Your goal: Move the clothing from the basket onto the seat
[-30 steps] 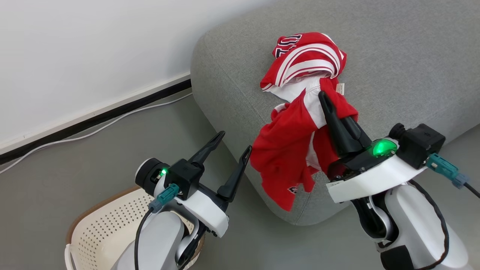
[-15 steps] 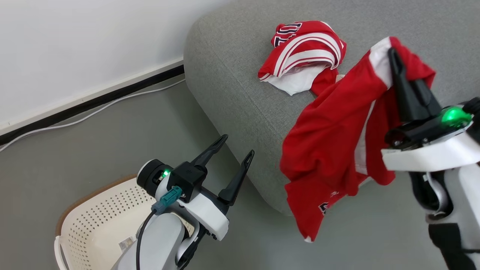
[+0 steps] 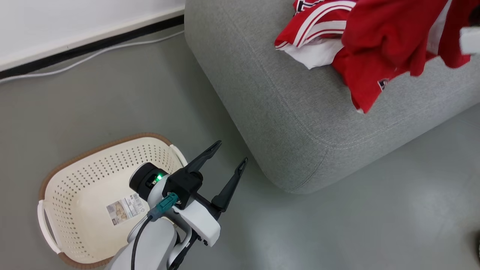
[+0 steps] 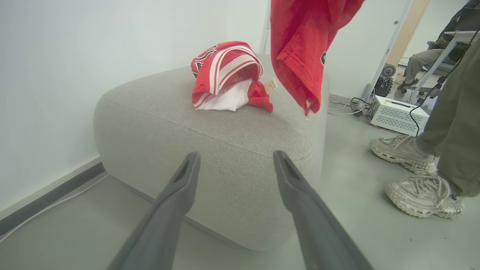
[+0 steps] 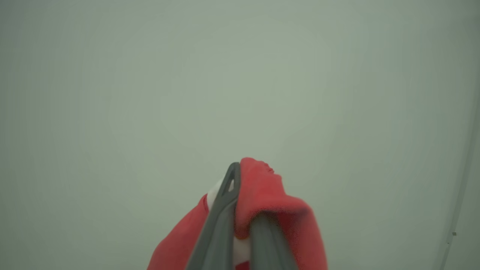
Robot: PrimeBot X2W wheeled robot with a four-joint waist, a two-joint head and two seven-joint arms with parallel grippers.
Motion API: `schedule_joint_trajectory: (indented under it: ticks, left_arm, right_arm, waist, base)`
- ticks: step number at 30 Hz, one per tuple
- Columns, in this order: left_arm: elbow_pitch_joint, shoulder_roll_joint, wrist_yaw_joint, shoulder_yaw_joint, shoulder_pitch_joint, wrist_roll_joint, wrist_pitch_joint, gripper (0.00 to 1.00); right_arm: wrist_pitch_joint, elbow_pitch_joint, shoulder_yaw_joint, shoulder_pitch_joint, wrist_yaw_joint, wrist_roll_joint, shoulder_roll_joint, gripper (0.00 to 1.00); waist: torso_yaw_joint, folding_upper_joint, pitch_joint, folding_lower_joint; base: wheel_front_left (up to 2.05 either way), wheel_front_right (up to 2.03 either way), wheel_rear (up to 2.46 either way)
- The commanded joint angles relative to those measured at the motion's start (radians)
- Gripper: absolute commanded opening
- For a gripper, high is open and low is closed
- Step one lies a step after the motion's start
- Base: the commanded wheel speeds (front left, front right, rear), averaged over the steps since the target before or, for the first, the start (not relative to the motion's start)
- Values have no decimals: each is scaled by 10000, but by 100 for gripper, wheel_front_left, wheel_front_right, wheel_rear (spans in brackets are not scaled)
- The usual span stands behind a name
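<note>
Right gripper (image 5: 242, 210) clenched on red jersey (image 3: 382, 41), held high over grey sofa (image 3: 285, 112), likely so its hem clears; second jersey (image 3: 318, 33) lies there. Left gripper (image 3: 230, 152) spread, idle near laundry basket (image 3: 93, 168).

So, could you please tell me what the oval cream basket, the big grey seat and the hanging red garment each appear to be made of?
Oval cream basket: rigid moulded plastic, matte, judging by its neat punched holes. Grey seat: coarse woven upholstery fabric with stitched seams. Hanging red garment: thin soft knit, likely synthetic; it drapes limply.
</note>
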Motion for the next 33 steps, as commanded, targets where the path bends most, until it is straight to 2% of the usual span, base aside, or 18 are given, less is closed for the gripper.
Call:
schedule_joint_trajectory:
  ticks: [1, 7, 12, 13, 18, 26, 33]
  left_arm:
    - [-343, 105, -39, 174, -390, 124, 8, 100]
    - [-394, 430, -56, -32, -652, 118, 127, 100]
    - [-424, 751, -65, -144, -917, 46, 176, 100]
    - [-434, 843, -68, -188, -1018, 18, 187, 100]
    - [-345, 1012, -74, -559, -1181, -25, 166, 100]
    - [-94, 1268, -78, -1097, -1262, -267, 89, 100]
    - [-88, 1310, -79, -1324, -1583, -357, 13, 100]
  right_arm:
    - [-44, 97, -216, -734, 29, -178, -284, 0]
    - [67, 1016, -830, -2501, 29, -807, -704, 0]
    - [299, 2224, -1419, -4125, 29, -1939, -1209, 0]
    - [427, 2751, -2009, -4688, 29, -2402, -1335, 0]
    - [869, 3663, -3394, -5821, 29, -4044, -1687, 0]
    - [1430, 3875, -5554, -6590, 29, -5999, -1129, 0]
    - [1020, 4352, -6217, -5973, 29, -5878, -92, 0]
  waist:
    - [297, 0, 648, 1]
    - [549, 0, 1373, 1]
    - [942, 0, 2078, 1]
    - [1138, 0, 2349, 1]
    - [1757, 0, 2910, 1]
    - [2413, 0, 3716, 1]
    - [2760, 0, 4391, 1]
  base:
    - [0, 0, 0]
    - [0, 0, 0]
    - [0, 0, 0]
    - [0, 0, 0]
    - [0, 0, 0]
    - [0, 0, 0]
    - [0, 0, 0]
